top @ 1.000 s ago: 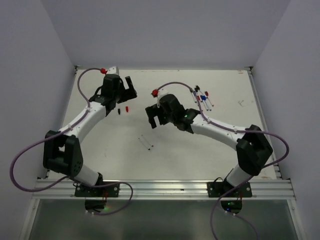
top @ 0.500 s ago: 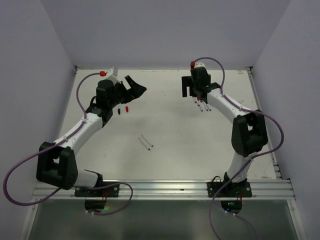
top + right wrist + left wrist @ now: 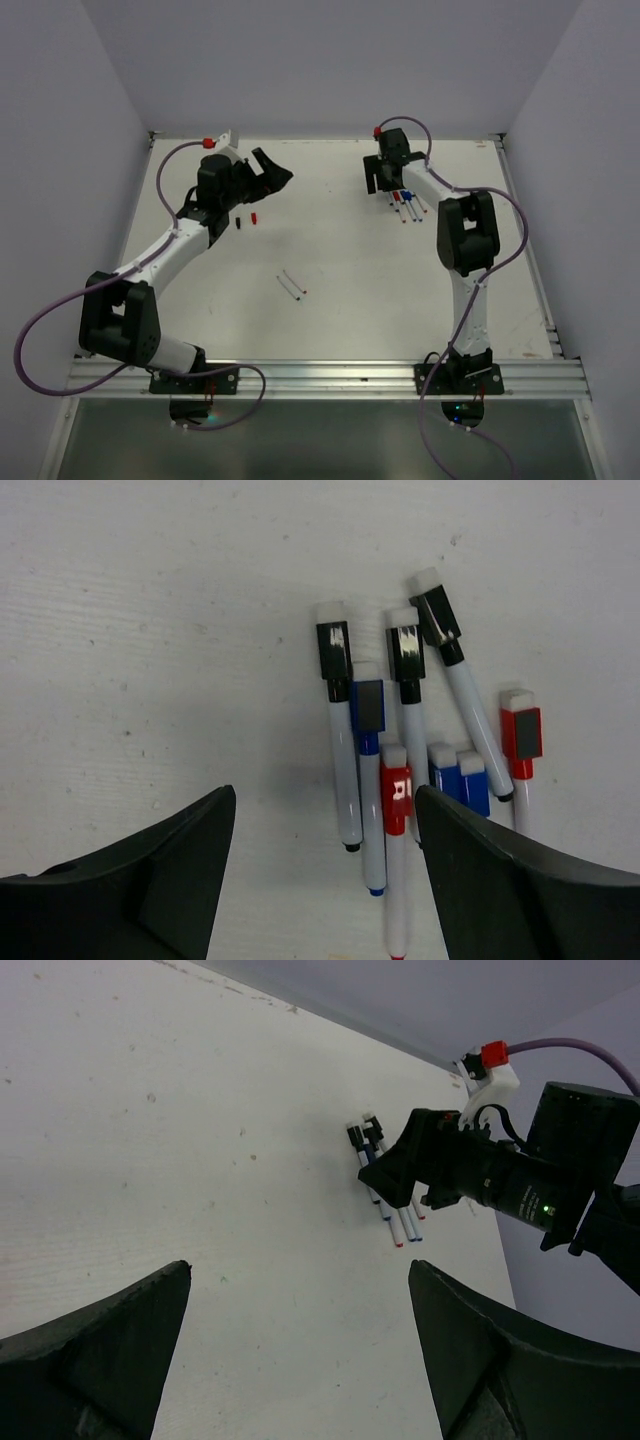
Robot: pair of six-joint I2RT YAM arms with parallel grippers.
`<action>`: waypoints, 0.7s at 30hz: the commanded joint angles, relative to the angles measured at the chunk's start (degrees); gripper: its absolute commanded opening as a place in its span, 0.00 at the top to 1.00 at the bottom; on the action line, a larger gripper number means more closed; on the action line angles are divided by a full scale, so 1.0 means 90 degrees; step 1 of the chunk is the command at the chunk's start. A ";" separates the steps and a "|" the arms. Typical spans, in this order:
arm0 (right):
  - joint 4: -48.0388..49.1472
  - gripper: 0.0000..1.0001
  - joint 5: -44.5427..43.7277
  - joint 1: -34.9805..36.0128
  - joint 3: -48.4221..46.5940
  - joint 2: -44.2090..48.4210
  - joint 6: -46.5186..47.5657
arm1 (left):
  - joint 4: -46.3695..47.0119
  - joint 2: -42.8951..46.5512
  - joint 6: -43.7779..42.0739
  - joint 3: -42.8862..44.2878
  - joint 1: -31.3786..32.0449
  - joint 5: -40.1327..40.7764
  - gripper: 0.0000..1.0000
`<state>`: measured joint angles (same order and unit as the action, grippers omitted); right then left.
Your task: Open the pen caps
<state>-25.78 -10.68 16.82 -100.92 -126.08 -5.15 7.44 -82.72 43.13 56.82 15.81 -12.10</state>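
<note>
Several capped pens [image 3: 370, 780] lie in a cluster under my right gripper [image 3: 322, 795], which is open and empty above them. Their caps are black [image 3: 334, 650], blue [image 3: 368, 705] and red [image 3: 396, 785]. Two more blue caps [image 3: 458, 777] lie side by side, partly behind my finger. The cluster [image 3: 405, 205] sits at the table's far right, just beside the right gripper [image 3: 380, 185]. My left gripper [image 3: 275, 170] is open and empty at the far left. A loose red cap [image 3: 254, 217] and a black cap [image 3: 240, 222] lie close by it. Two thin pens [image 3: 293, 286] lie mid-table.
The left wrist view shows my open left gripper [image 3: 298, 1270] over bare table, with the right gripper [image 3: 400, 1165] and pens [image 3: 390, 1210] beyond. White walls close the table on the left, back and right. An aluminium rail [image 3: 320, 375] runs along the near edge.
My right arm has swung from the table's middle to the far right and now hovers over the pen cluster. My left gripper has turned slightly and stays at the far left.
</note>
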 commanded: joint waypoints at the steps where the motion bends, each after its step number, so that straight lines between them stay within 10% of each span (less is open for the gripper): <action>1: -0.0230 0.24 0.0404 -0.0013 -0.0533 -0.0120 0.0181 | 0.0023 -0.0096 -0.0261 0.0415 -0.0019 0.0192 0.08; 21: 0.0023 0.37 0.0727 -0.0091 -0.0144 -0.0346 0.0045 | 0.0072 -0.0096 -0.0232 0.0318 -0.0019 0.0075 0.08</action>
<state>-26.39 -5.54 16.36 -102.61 -128.51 -4.80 7.42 -83.50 42.37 58.06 15.81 -11.53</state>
